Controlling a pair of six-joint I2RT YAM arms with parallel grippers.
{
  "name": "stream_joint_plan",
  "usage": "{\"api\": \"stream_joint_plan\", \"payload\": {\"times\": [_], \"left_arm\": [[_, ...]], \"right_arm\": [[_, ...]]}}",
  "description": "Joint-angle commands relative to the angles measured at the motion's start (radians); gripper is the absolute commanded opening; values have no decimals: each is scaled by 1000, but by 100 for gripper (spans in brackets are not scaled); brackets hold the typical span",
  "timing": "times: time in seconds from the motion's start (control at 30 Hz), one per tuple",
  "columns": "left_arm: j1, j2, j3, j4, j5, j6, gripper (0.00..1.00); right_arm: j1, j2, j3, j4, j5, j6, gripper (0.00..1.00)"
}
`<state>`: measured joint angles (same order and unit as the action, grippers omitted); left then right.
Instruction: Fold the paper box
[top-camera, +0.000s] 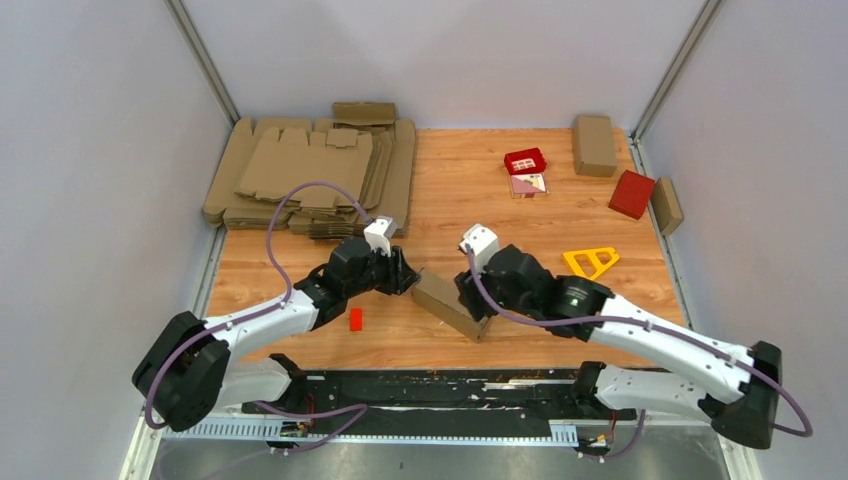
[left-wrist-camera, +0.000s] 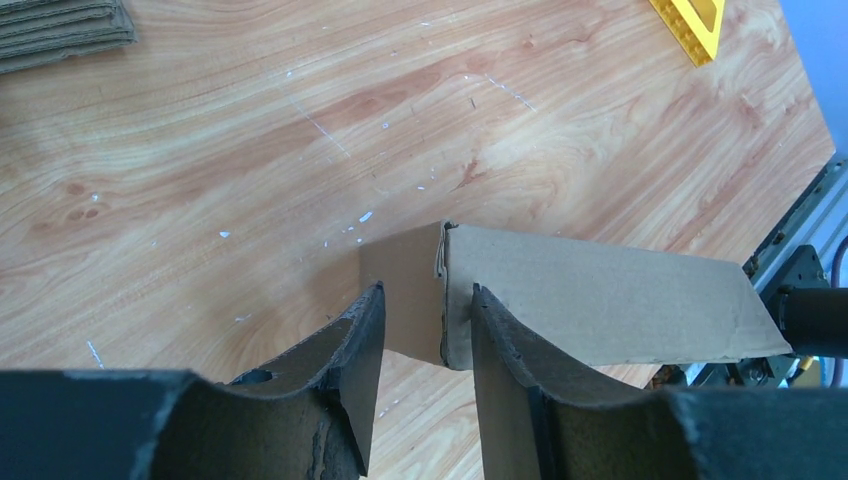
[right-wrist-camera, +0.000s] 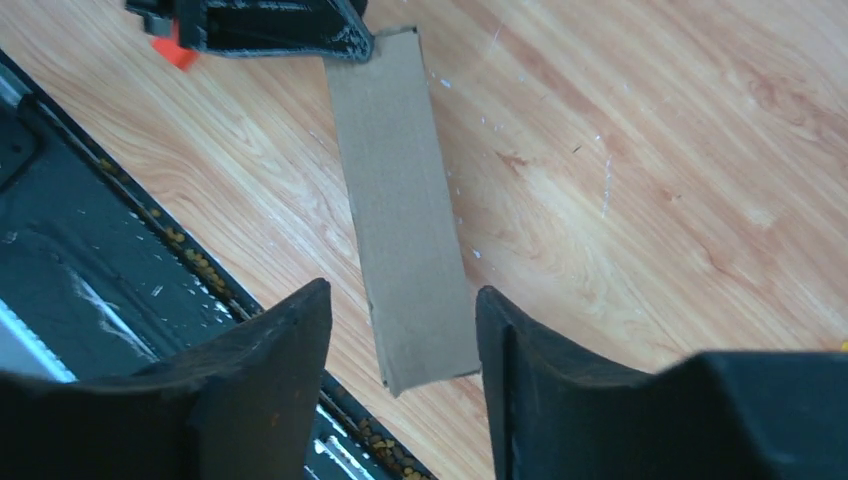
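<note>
— Where's the paper box (top-camera: 452, 303) right now?

— I see it near the front middle of the wooden table (top-camera: 460, 190), folded into a small oblong brown carton, lying at an angle between my two arms. One end points toward the left gripper (top-camera: 408, 275), the other sits under the right gripper (top-camera: 468, 297).

— Is the left one holding it?

— Yes. On the left wrist camera its two fingers (left-wrist-camera: 350, 350) are closed on the end of the carton (left-wrist-camera: 560, 295), one on either side of the end flap. The rest of the box runs off to the right of that view, tilted, with the table below it.

— And the right?

— On the right wrist camera its fingers (right-wrist-camera: 270, 350) stand apart, one on each side of the box's near end (right-wrist-camera: 405, 220). The left-hand finger shows a clear gap to the cardboard; the right-hand one sits right at the edge, and I cannot tell whether it touches. I'd call it spread around the box, not clamped.

— Anything else on the table?

— A stack of flat cardboard sheets (top-camera: 310, 175) at the back left, a small red piece (top-camera: 355, 319) just beside the left arm, a yellow triangular frame (top-camera: 590, 261) near the right arm, and red boxes (top-camera: 632, 193) and two brown cartons (top-camera: 594, 145) at the back right.
</note>
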<state>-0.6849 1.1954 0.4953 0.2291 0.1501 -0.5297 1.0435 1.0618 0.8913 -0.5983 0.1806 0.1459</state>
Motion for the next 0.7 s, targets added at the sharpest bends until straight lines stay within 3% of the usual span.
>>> {"api": "stream_joint_plan", "payload": {"times": [0.0, 0.1, 0.17, 0.37, 0.67], "left_arm": [[1, 11, -17, -28, -7, 24, 44], [1, 7, -16, -31, -9, 25, 40], [1, 8, -15, -32, -8, 27, 38], [1, 11, -14, -36, -4, 27, 37], [1, 15, -11, -39, -3, 31, 36]], "right_arm": [[-7, -120, -27, -10, 36, 68, 40], [-7, -144, -71, -12, 38, 94, 12], [-7, -132, -98, -14, 30, 114, 1], [-8, -71, -182, 2, 26, 173, 0], [-7, -85, -64, -90, 25, 153, 0]]}}
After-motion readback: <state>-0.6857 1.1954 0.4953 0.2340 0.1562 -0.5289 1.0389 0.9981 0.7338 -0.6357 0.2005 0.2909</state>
